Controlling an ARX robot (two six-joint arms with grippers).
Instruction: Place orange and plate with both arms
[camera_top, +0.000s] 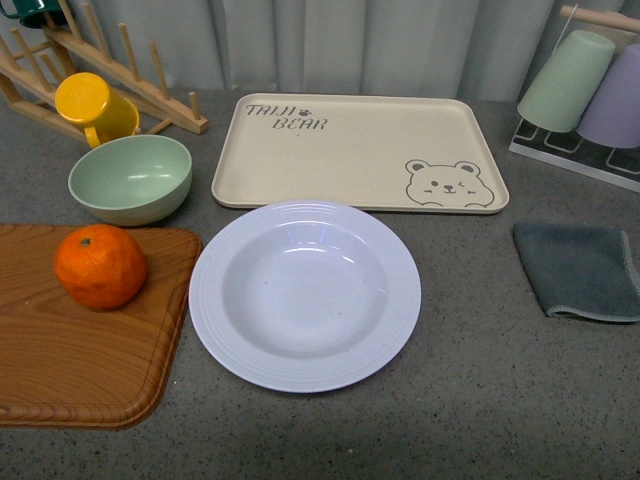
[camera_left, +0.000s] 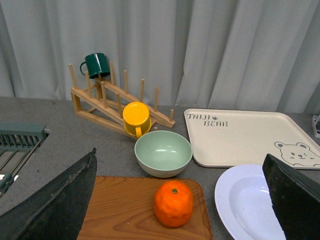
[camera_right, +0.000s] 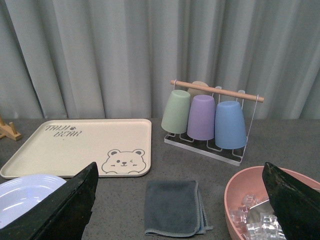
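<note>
The orange (camera_top: 100, 265) sits on a wooden cutting board (camera_top: 70, 360) at the left; in the left wrist view the orange (camera_left: 173, 203) lies between the wide-apart fingers of my open left gripper (camera_left: 182, 200), well ahead of them. The white plate (camera_top: 305, 293) rests on the grey counter in the middle, empty, and also shows as the plate (camera_left: 245, 205) and the plate (camera_right: 25, 192). My right gripper (camera_right: 182, 200) is open, with a folded grey cloth (camera_right: 174, 207) well ahead of it. Neither arm appears in the front view.
A beige bear tray (camera_top: 360, 150) lies behind the plate. A pale green bowl (camera_top: 130, 178), a yellow mug (camera_top: 95, 108) and a wooden rack (camera_top: 120, 75) stand at back left. The grey cloth (camera_top: 580, 268) and a cup rack (camera_top: 585, 90) are right. A pink bowl of ice (camera_right: 260, 210) is beside the cloth.
</note>
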